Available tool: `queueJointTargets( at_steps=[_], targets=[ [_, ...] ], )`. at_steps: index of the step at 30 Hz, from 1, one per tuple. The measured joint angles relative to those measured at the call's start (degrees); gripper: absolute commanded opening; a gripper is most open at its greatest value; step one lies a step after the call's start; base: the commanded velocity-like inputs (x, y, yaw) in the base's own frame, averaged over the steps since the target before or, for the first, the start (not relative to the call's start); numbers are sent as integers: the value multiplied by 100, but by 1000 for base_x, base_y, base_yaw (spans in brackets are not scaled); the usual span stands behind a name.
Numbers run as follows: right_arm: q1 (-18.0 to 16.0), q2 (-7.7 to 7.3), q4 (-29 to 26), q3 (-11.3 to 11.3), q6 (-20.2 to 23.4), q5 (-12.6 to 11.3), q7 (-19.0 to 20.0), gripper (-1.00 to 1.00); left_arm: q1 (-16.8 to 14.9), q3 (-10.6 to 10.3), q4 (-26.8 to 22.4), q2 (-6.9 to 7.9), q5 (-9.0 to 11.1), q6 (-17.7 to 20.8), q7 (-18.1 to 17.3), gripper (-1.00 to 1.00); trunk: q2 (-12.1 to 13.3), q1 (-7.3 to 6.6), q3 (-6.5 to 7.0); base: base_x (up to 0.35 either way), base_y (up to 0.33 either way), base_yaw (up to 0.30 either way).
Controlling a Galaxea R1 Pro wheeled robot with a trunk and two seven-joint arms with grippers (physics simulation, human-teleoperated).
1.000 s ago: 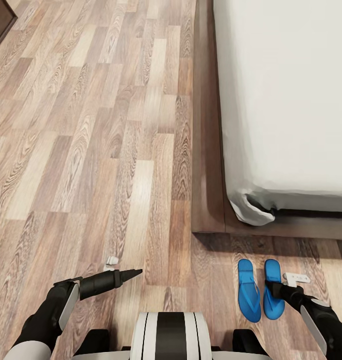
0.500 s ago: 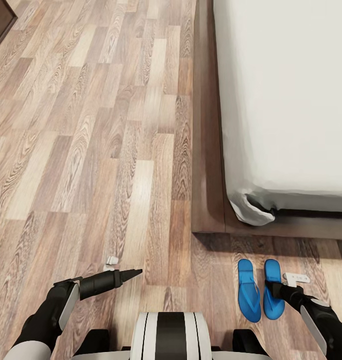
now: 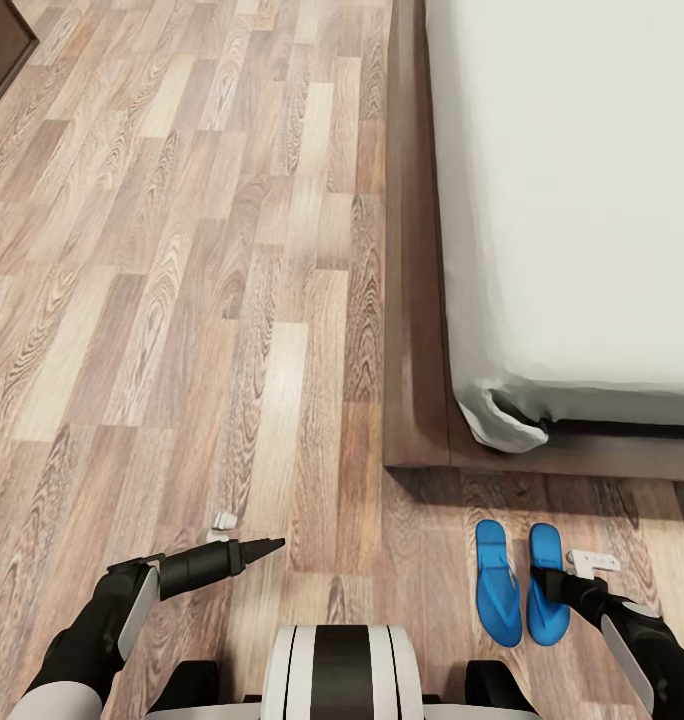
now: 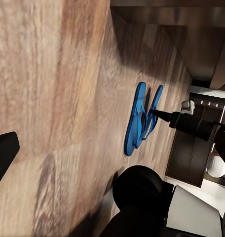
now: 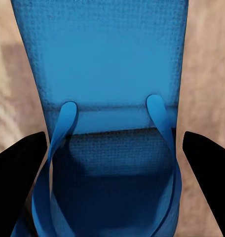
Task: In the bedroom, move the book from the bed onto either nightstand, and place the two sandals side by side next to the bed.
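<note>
Two blue sandals lie side by side on the plank floor just off the bed's foot corner: the left sandal (image 3: 498,582) and the right sandal (image 3: 548,590), also seen as a pair (image 4: 138,117). My right gripper (image 3: 542,577) is down on the right sandal (image 5: 112,98), partly closed, its fingers (image 5: 21,163) gripping the sole. My left gripper (image 3: 270,545) hangs above bare floor to the left, open and empty. The bed (image 3: 572,200) has a pale grey mattress on a dark frame (image 3: 412,300). The book and the nightstand are out of view.
A small white-grey piece (image 3: 593,558) lies by the right sandal and another (image 3: 225,520) near my left gripper. A dark furniture corner (image 3: 0,45) shows at far left. Open wood floor (image 3: 182,300) stretches left of the bed.
The right sandal and my right gripper have shifted slightly toward me. The left arm has not moved.
</note>
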Motion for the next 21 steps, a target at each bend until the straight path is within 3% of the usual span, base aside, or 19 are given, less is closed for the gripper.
queueJointTargets(
  at_steps=[13, 14, 21],
  targets=[
    [1, 2, 1, 1, -6, 2, -7, -100, 0, 0, 0, 0, 0, 0, 0, 100, 0, 0, 0, 0, 0, 0],
    [-1, 2, 2, 2, -5, 4, -7, 100, 0, 0, 0, 0, 0, 0, 0, 100, 0, 0, 0, 0, 0, 0],
    [4, 4, -1, -4, -4, -17, 0, 100, -1, -1, 1, 0, 0, -1, 0, 100, 0, 1, 0, 0, 0, 0]
  ],
)
